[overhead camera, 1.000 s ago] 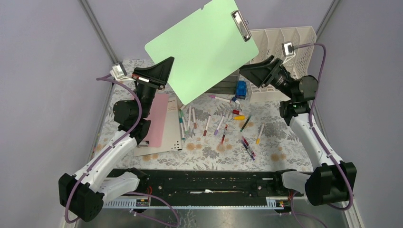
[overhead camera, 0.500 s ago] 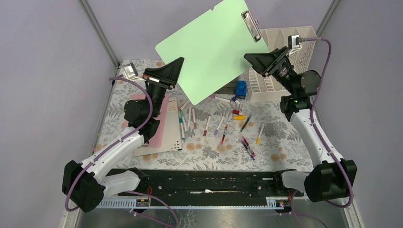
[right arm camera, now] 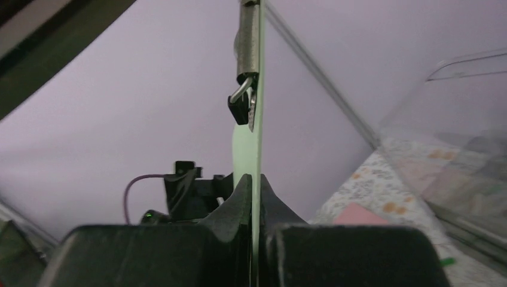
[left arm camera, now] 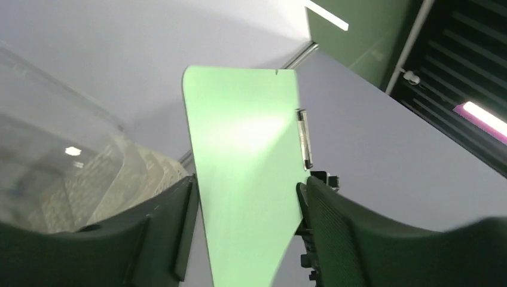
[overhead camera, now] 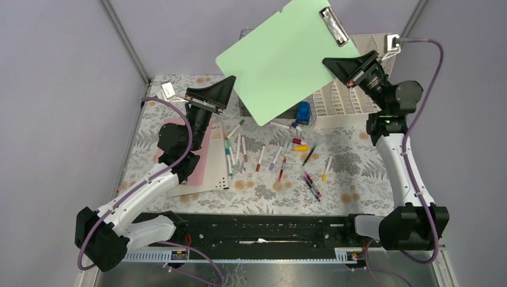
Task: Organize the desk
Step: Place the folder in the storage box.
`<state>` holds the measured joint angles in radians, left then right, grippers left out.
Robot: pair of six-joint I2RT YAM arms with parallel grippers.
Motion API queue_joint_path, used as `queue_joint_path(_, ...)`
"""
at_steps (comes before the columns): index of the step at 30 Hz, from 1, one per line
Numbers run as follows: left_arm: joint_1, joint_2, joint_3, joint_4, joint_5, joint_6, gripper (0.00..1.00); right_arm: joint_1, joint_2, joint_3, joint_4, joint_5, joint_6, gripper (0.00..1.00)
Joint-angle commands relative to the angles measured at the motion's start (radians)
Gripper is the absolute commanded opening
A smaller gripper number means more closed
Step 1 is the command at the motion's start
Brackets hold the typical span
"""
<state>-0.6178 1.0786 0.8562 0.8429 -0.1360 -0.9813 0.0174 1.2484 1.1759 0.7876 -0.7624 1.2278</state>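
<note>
A light green clipboard (overhead camera: 281,57) with a metal clip (overhead camera: 333,25) hangs tilted in the air above the back of the desk (overhead camera: 359,173). My right gripper (overhead camera: 345,70) is shut on its right edge just below the clip. In the right wrist view the board's thin edge (right arm camera: 256,119) runs straight down into the right gripper (right arm camera: 256,186). My left gripper (overhead camera: 229,85) is open at the board's lower left corner. In the left wrist view the clipboard (left arm camera: 245,149) shows between the spread fingers (left arm camera: 170,230), unclamped.
Several coloured pens (overhead camera: 281,158) lie scattered mid-desk. A pink notebook (overhead camera: 200,152) on white paper lies left, under the left arm. A white file organizer (overhead camera: 359,95) stands back right, with a blue object (overhead camera: 304,112) beside it. A black rail (overhead camera: 263,230) runs along the near edge.
The left gripper has opened and let go of the clipboard. The right gripper has shut on its edge near the clip, and the board has moved up and to the right.
</note>
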Motion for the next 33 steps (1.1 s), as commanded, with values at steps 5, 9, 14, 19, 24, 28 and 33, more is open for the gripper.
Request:
queue_joint_path(5, 0.003, -0.151, 0.057, -0.507, -0.120, 0.265, 0.99, -0.211, -0.034, 0.153, -0.187, -0.296, -0.446, 0.00)
queue_joint_path(9, 0.005, -0.239, 0.043, -0.696, -0.169, 0.361, 0.99, -0.262, -0.030, 0.293, -0.626, -0.352, -0.854, 0.00)
queue_joint_path(14, 0.004, -0.351, -0.029, -0.784, -0.233, 0.397, 0.99, -0.310, -0.010, 0.417, -0.970, -0.304, -1.172, 0.00)
queue_joint_path(19, 0.006, -0.412, -0.075, -0.811, -0.273, 0.403, 0.99, -0.374, 0.013, 0.485, -1.120, -0.193, -1.317, 0.00)
queue_joint_path(24, 0.006, -0.407, -0.073, -0.833, -0.289, 0.431, 0.99, -0.439, 0.050, 0.554, -1.200, -0.115, -1.401, 0.00)
queue_joint_path(28, 0.006, -0.396, -0.072, -0.833, -0.294, 0.449, 0.99, -0.480, 0.101, 0.607, -1.239, -0.049, -1.450, 0.00)
queue_joint_path(33, 0.006, -0.400, -0.092, -0.828, -0.299, 0.458, 0.99, -0.500, 0.157, 0.654, -1.241, 0.051, -1.544, 0.00)
